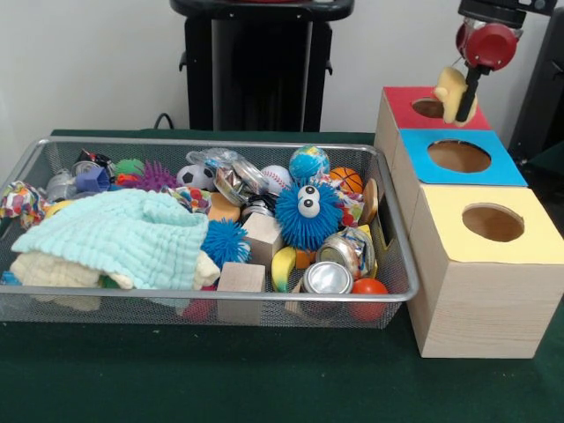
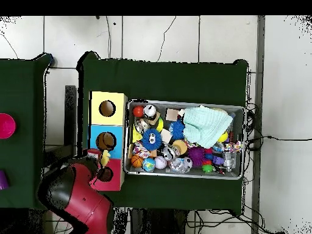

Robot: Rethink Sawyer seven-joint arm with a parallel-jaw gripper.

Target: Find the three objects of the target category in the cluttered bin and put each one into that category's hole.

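Note:
My gripper [image 1: 464, 104] hangs at the far right over the red-topped box [image 1: 404, 99], shut on a pale yellow soft object [image 1: 449, 91]. The object dangles just beside the red box's round hole [image 1: 427, 107]. From overhead the gripper [image 2: 102, 163] and the yellow object [image 2: 106, 158] sit at the edge between the red box [image 2: 116, 180] and the blue box [image 2: 93, 135]. The wire bin [image 1: 211, 296] holds a blue spiky ball with eyes [image 1: 307, 214], a banana [image 1: 283, 267], cans, small balls and wooden blocks.
A blue-topped box [image 1: 507, 173] and a yellow-topped box [image 1: 445, 211], each with a hole, stand in a row beside the bin. A mint cloth [image 1: 123, 236] covers the bin's left part. On a side table lie a pink bowl [image 2: 5, 125] and a purple item [image 2: 3, 180].

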